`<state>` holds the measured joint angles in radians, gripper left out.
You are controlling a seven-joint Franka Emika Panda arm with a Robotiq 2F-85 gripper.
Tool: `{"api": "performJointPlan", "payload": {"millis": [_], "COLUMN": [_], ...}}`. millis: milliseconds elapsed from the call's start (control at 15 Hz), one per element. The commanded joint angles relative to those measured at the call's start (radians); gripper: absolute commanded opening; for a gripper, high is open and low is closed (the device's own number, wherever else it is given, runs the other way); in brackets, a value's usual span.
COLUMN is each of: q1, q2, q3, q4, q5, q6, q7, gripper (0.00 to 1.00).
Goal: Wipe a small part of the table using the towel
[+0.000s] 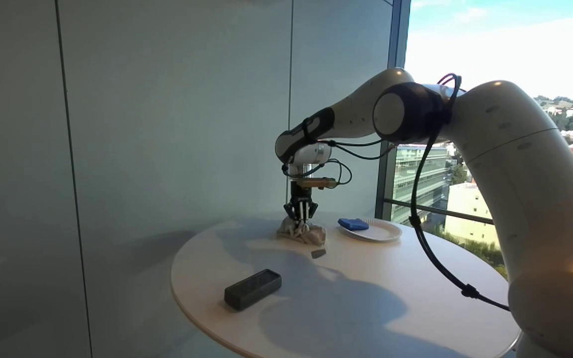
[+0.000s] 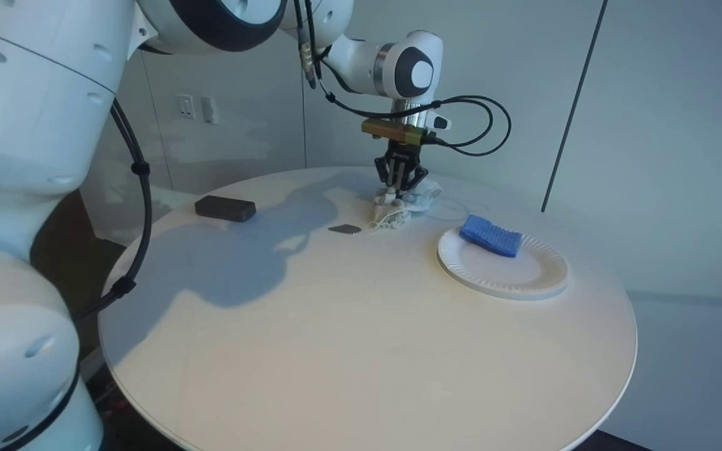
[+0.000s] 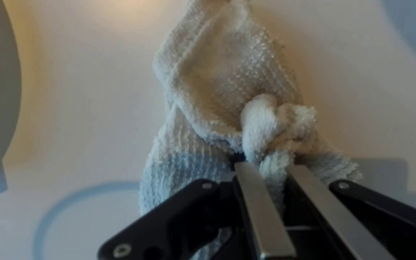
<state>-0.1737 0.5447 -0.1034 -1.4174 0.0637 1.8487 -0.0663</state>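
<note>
A towel (image 3: pixel 226 79) pinched by the gripper (image 3: pixel 271 167) on a round table (image 2: pixel 367 351)

The gripper is narrow, its fingers (image 3: pixel 264 213) squeezed on a knotted fold of the towel; the wrist view brings out that fold up close, while both exterior views give what it does not, the gripper pointing straight down and the rest of the towel heaped on the table below and around the fingers; just beside the towel is a small grey patch (image 2: pixel 345 229), and what it is I cannot tell; near the gripper, a plate (image 2: pixel 511 275) holds a blue sponge (image 2: pixel 491 236), its ribs clear in an exterior view; farther from the gripper sits a dark block (image 1: pixel 253 290), its rimmed top visible in an exterior view.

The table is pale and smooth; the broad shadow (image 2: pixel 242 250) of the arm (image 1: pixel 525 174) spreads over it, and the wrist view adds a thin curved shadow (image 3: pixel 89 188) near the fingers; behind the gripper stands a pale wall (image 1: pixel 177 124) with dark seams; well away from it, an exterior view takes in a window (image 1: pixel 510 44) with buildings (image 1: pixel 421 169) outside, and an exterior view shows two wall fittings (image 2: pixel 186 106).
</note>
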Motion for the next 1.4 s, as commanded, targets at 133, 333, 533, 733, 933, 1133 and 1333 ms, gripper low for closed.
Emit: {"api": "performJointPlan", "payload": {"millis": [133, 333, 533, 733, 933, 1133, 1333], "q1": [0.067, 0.09, 0.116, 0.143, 0.161, 0.159, 0.119], "q2": [-0.092, -0.171, -0.251, -0.337, -0.412, -0.455, -0.426], "q3": [0.011, 0.013, 0.014, 0.015, 0.025, 0.035, 0.007], "q4": [-0.238, -0.35, -0.469, -0.594, -0.703, -0.807, -0.807], "q5": [-0.023, 0.011, 0.05, 0.068, 0.102, 0.168, 0.2], "q6": [0.136, 0.126, 0.096, 0.089, 0.061, 0.075, 0.108], "q7": [0.143, 0.248, 0.376, 0.506, 0.612, 0.693, 0.718], "gripper": [0.07, 0.07, 0.07, 0.07, 0.07, 0.07, 0.07]}}
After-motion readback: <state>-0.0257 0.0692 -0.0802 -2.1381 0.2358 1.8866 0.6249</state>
